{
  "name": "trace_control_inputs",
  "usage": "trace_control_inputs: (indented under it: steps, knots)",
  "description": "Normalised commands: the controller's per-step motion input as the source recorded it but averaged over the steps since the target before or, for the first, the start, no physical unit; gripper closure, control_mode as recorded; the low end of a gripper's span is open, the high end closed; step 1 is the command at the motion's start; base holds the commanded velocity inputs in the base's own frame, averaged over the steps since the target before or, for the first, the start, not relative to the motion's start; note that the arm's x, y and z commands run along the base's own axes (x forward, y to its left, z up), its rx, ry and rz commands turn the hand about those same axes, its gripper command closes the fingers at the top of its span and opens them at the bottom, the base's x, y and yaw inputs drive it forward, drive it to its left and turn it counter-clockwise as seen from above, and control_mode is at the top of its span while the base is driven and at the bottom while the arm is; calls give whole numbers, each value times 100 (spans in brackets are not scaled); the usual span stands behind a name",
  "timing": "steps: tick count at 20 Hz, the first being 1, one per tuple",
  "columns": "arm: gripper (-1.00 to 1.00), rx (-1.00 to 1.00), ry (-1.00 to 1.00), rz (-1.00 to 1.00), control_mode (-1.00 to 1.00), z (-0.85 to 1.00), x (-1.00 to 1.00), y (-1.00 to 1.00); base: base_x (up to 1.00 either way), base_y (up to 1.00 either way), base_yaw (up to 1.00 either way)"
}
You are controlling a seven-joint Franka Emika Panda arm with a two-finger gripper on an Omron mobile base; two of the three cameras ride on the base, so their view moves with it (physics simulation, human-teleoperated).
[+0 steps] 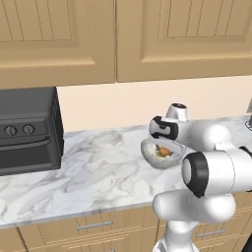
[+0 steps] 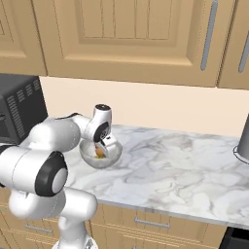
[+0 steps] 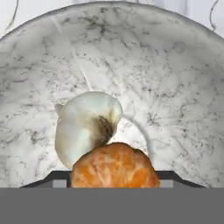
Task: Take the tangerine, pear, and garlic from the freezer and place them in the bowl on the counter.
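Tangerine (image 3: 114, 165) sits between my claw (image 3: 114, 181) tips, over the bowl (image 3: 183, 78); grip state I cannot tell. Released carelessly, it could knock the garlic (image 3: 85, 124) just ahead.

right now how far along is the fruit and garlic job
The garlic already lies in the bowl on the counter. The tangerine sits right at the claw over the bowl, touching the garlic; whether the claw is shut on it or has let go cannot be told. The pear is already in the bowl.
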Motion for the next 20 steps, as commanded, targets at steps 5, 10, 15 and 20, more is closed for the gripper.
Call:
trace_control_inputs:
  steps: [5,10,15,20]
  knots:
    - [-100,0,0,0,-100,0,1,3,0,0,0]
    - [-100,0,-3,0,-100,0,-9,5,0,0,0]
    - [-100,0,-22,0,-100,8,-62,0,0,0,0]
    - [-100,0,-28,0,-100,38,-63,0,0,0,0]
